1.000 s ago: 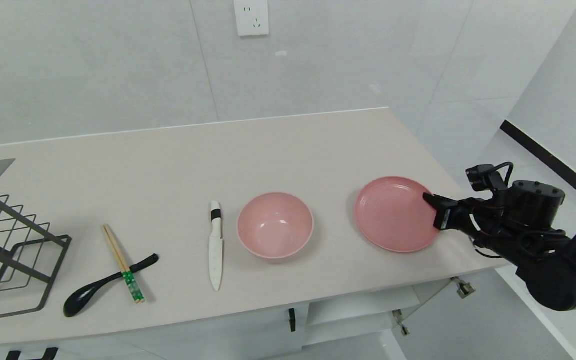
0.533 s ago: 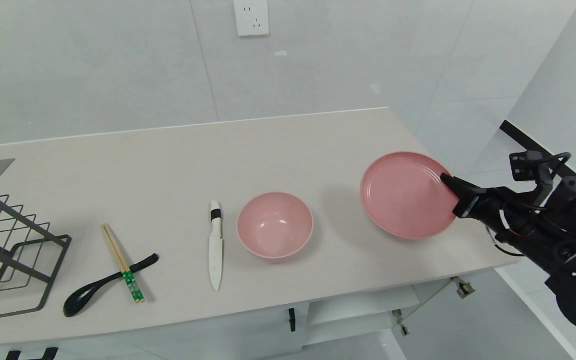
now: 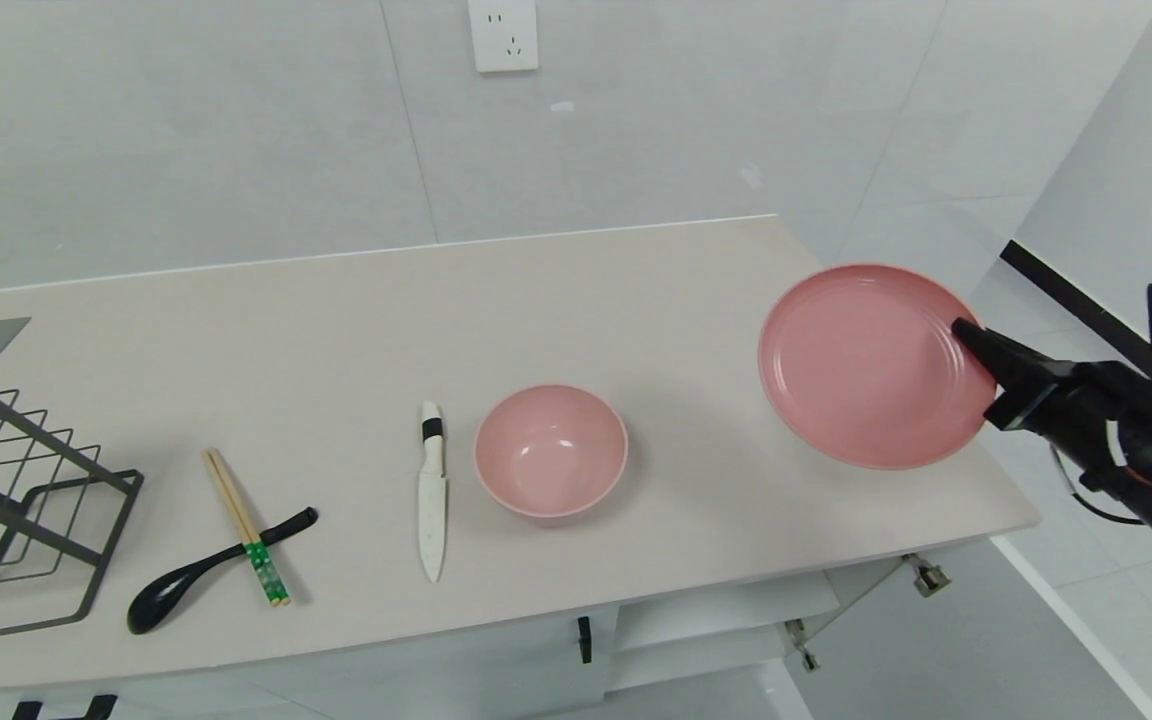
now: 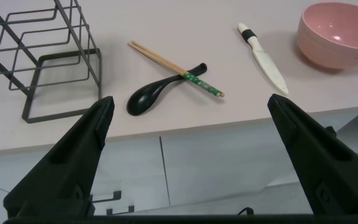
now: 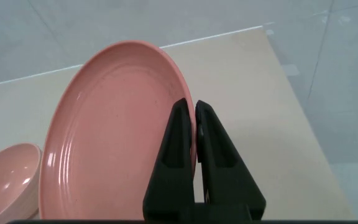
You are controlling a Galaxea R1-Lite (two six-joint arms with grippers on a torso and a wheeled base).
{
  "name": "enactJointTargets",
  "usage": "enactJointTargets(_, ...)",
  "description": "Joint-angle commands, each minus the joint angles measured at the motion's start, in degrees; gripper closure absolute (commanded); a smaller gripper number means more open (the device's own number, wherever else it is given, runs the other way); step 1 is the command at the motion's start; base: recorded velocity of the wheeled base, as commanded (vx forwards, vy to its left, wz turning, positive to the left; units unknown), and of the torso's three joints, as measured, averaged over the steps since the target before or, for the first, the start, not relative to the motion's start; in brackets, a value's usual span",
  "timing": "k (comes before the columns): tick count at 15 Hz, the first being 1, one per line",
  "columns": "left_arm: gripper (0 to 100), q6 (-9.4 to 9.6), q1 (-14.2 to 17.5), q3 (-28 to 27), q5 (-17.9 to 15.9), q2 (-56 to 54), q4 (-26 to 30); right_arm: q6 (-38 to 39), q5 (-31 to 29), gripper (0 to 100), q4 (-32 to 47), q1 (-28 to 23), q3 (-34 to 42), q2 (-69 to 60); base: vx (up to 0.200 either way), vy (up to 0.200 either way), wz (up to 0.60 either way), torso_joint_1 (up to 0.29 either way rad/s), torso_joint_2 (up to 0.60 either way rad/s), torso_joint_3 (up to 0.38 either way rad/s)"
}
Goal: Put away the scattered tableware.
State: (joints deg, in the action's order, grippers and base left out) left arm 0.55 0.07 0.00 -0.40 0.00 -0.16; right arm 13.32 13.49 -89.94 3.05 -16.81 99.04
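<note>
One pink plate point(image 3: 861, 365) is up in the air, tilted, well to the right of the single pink bowl point(image 3: 550, 452), and the right end effector point(image 3: 966, 335) is clamped tight on its far-right rim, fingers pinched together over the edge in the right wrist view. The plate hangs over the right-hand edge of the surface point(image 3: 336, 330), partly past it. Just left of the bowl lies one white knife point(image 3: 431, 490), tip toward the front edge. Farther left of the bowl sits one black spoon point(image 3: 206, 575) with one pair of chopsticks point(image 3: 244, 526), two sticks, crossing its handle. Farthest left of the bowl stands one dark wire rack point(image 3: 6, 480). The left end effector point(image 4: 190, 106) hangs with its fingers spread wide apart, above and in front of the surface's front edge, left of the bowl. There is a bare stretch between bowl and plate, and a broad bare band behind the bowl toward the wall.
</note>
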Motion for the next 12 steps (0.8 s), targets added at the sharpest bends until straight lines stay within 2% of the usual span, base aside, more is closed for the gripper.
enactJointTargets(1, 0, 0.15, 0.01, 0.0, -0.21, 0.09, -0.02, 0.21, 0.83, 100, -0.06, -2.7, 3.19, -5.78, 0.0, 0.0, 0.0, 0.0, 0.0, 0.0)
enactJointTargets(2, 0, 0.07, 0.01, 0.0, -0.65, 0.09, -0.11, 1.18, 1.45, 100, -0.06, -3.57, 4.15, -6.84, 0.0, 0.0, 0.0, 0.0, 0.0, 0.0)
enactJointTargets(3, 0, 0.15, 0.01, 0.0, -2.5, 0.0, -0.02, 3.99, 2.94, 100, -0.06, -3.31, 2.22, -7.37, 0.0, 0.0, 0.0, 0.0, 0.0, 0.0)
enactJointTargets(4, 0, 0.33, 0.01, 0.0, -3.11, 0.0, -0.98, 4.78, 2.94, 100, -0.06, -1.73, 1.43, -6.84, 0.0, 0.0, 0.0, 0.0, 0.0, 0.0)
enactJointTargets(5, 0, 0.07, 0.01, -1.93, -3.11, 0.09, -11.44, 4.78, 2.94, 100, -0.06, -0.85, 2.05, -5.17, 0.0, 0.0, 0.0, 0.0, 0.0, 0.0)
enactJointTargets(6, 0, -0.28, 0.28, -5.63, -3.73, 0.62, -16.63, 4.78, 2.94, 100, -0.06, -0.85, 2.13, -4.91, 0.0, 0.0, 0.0, 0.0, 0.0, 0.0)
enactJointTargets(8, 0, -0.37, -0.95, -11.16, -6.28, 2.29, -13.9, 4.69, 2.94, 100, -0.06, -0.59, 2.22, -5.08, 0.0, 0.0, 0.0, 0.0, 0.0, 0.0)
enactJointTargets(9, 0, -1.34, -1.48, -12.04, -8.12, 3.25, -11.53, 4.61, 2.94, 100, -0.06, -0.5, 2.31, -5.08, 0.0, 0.0, 0.0, 0.0, 0.0, 0.0)
enactJointTargets(10, 0, -5.03, -2.97, -12.57, -11.02, 5.45, -8.02, 4.69, 2.94, 100, -0.06, -0.41, 2.66, -5.17, 0.0, 0.0, 0.0, 0.0, 0.0, 0.0)
enactJointTargets(12, 0, -14.44, -5.79, -12.66, -14.89, 10.9, -4.68, 4.78, 3.03, 100, -0.06, -0.5, 2.66, -5.43, 0.0, 0.0, 0.0, 0.0, 0.0, 0.0)
